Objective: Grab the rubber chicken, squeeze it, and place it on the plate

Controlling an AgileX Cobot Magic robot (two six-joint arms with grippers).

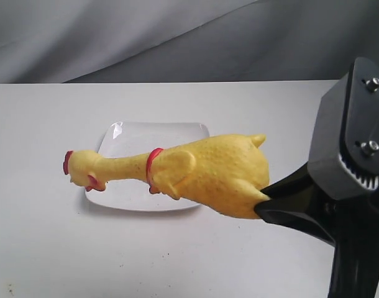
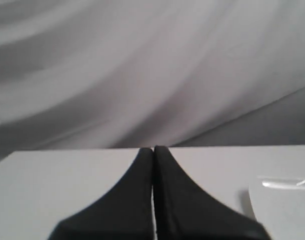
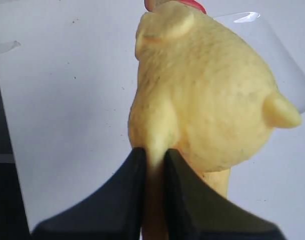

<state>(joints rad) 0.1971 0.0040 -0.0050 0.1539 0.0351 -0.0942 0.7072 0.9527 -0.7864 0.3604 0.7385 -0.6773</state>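
The yellow rubber chicken (image 1: 202,171) hangs in the air over the clear square plate (image 1: 124,133), head with red comb pointing left, red collar at the neck. My right gripper (image 1: 264,197) is shut on one of its legs at the rear end; in the right wrist view the black fingers (image 3: 137,170) pinch the leg below the plump body (image 3: 207,95). The plate's corner (image 3: 287,55) shows behind the body. My left gripper (image 2: 153,150) is shut with nothing between its fingers, high over the table, the plate's edge (image 2: 282,200) beside it. The chicken's red feet are hidden.
A white table (image 1: 46,248) carries the plate, with a grey draped cloth (image 1: 177,37) behind it. The right arm's black body (image 1: 354,186) fills the right side of the exterior view.
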